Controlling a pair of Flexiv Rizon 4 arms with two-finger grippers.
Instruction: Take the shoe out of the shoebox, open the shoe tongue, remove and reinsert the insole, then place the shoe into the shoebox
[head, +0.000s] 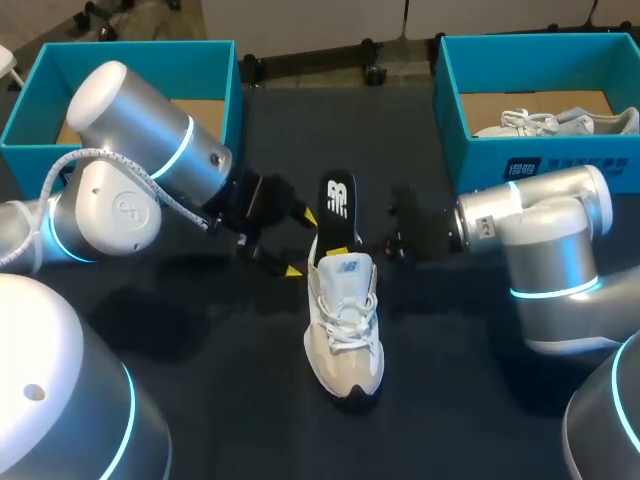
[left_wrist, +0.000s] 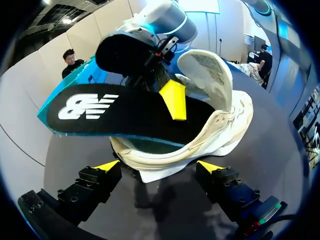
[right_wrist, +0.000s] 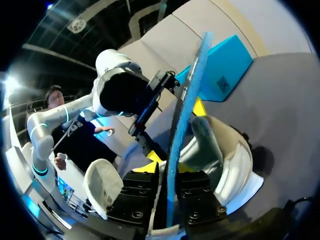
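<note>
A beige and white shoe (head: 345, 325) lies in the middle of the dark table, toe toward the front edge; its heel (left_wrist: 200, 145) faces my left gripper. The black insole (head: 338, 203) with a white logo (left_wrist: 87, 106) sticks up and back out of the shoe's opening. My right gripper (head: 342, 246) is slightly open around the insole (right_wrist: 186, 110), which stands edge-on between its fingers (right_wrist: 167, 162). Just left of the heel, my left gripper (head: 300, 243) stands open, and the heel sits ahead of its spread fingers (left_wrist: 158, 165) without touching them.
A teal shoebox (head: 540, 150) at the back right holds another white shoe (head: 560, 122). A second teal box (head: 130, 55) stands at the back left behind my left arm. Bare table lies in front of the shoe.
</note>
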